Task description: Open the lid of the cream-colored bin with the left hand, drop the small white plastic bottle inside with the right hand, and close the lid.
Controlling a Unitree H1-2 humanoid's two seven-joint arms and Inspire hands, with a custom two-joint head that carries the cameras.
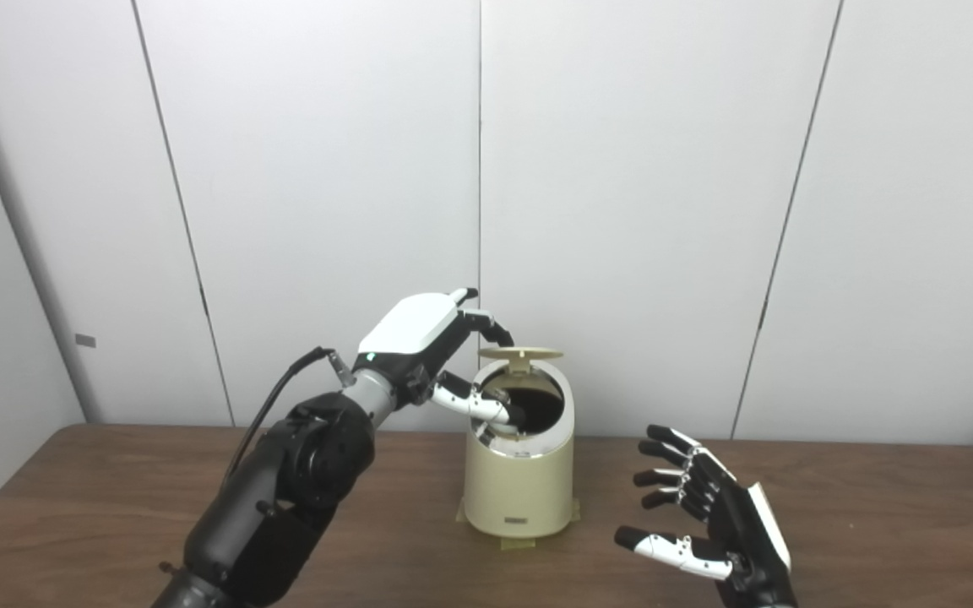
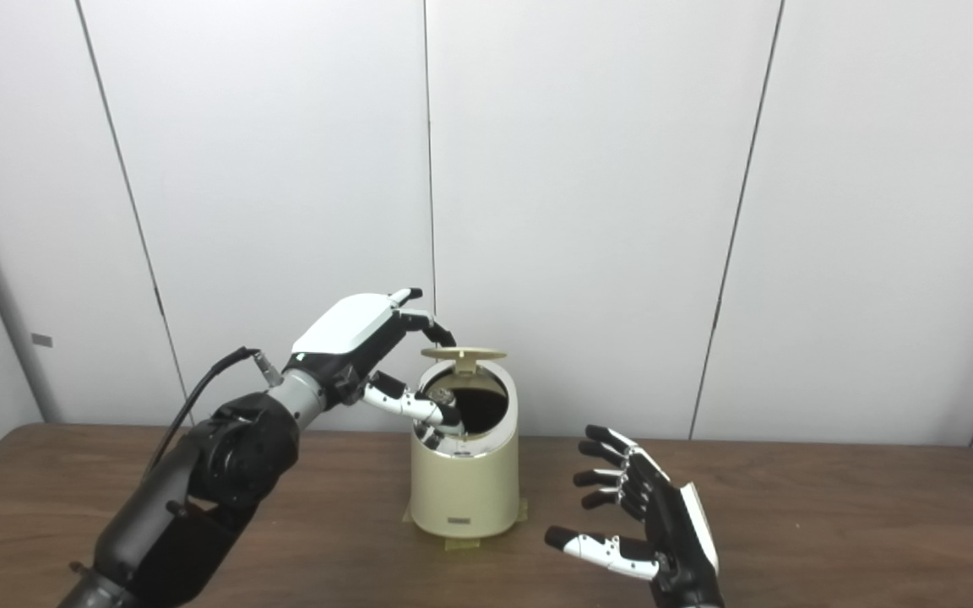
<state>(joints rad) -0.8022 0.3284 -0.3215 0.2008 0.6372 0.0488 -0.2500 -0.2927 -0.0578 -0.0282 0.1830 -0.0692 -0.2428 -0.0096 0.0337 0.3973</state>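
The cream-colored bin [image 1: 520,481] stands in the middle of the table. Its round lid [image 1: 529,353] is raised above the rim and shows edge-on, and the dark opening is exposed. My left hand [image 1: 423,333] reaches in from the left. Its curled fingers touch the lid's left edge from above, and its thumb lies across the front of the opening without pinching anything. My right hand [image 1: 706,507] hovers open and empty to the right of the bin, fingers spread. No small white bottle is visible on the table. I cannot make out what is inside the bin.
The brown wooden table [image 1: 115,507] stretches left and right of the bin. Yellowish tape tabs [image 1: 517,543] stick out from under the bin's base. White wall panels close off the back just behind the bin.
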